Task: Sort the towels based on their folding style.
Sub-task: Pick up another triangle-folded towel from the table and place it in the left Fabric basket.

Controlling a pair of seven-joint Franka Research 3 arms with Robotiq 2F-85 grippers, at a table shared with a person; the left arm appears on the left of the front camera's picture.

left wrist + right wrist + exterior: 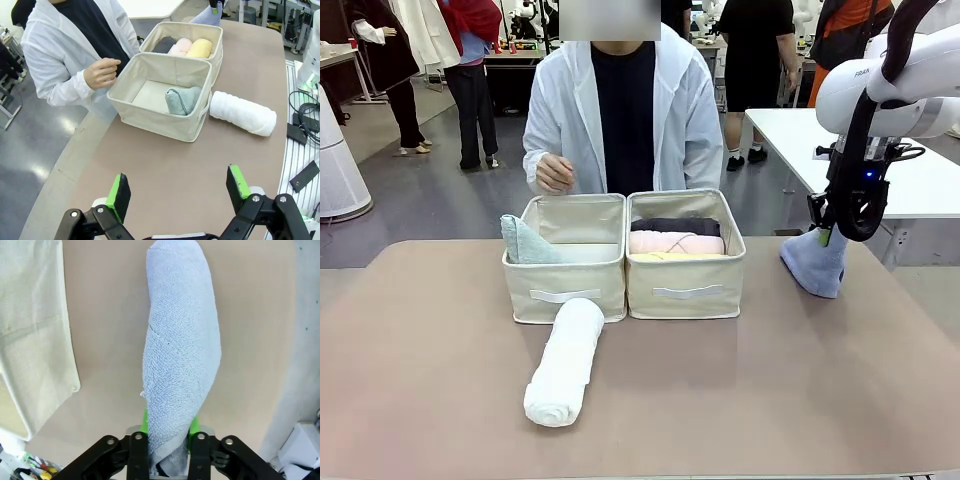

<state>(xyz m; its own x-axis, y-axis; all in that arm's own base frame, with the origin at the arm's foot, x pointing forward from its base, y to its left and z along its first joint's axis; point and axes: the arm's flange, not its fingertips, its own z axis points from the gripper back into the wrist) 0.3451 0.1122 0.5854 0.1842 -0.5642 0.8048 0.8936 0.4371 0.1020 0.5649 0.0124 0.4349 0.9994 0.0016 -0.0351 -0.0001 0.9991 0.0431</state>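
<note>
Periwinkle-blue towel (815, 262) (180, 355): looped terry, folded to a cone, one faint crease across its side. Pinched at the narrow end between the green pads of the right gripper (833, 228) (169, 440), jaws closed tight on the cloth. Long axis slanted well away from the line of the fingers, narrow end up, broad rounded end down toward the table (440, 380). Cannot tell whether touching it. Position: right side of the table, well apart from the right bin (685, 285).

White towel (566, 362) (242, 113): thick roll lying flat, far end touching the front of the left bin (565, 285), long axis pointing toward the robot's side.

Mint towel (525, 242) (182, 99) in the left bin. Dark grey (164, 45), pink (181, 46) and yellow (200, 48) rolls side by side in the right bin.

Left gripper (177, 187): jaws wide apart, holding nothing, above bare table.
</note>
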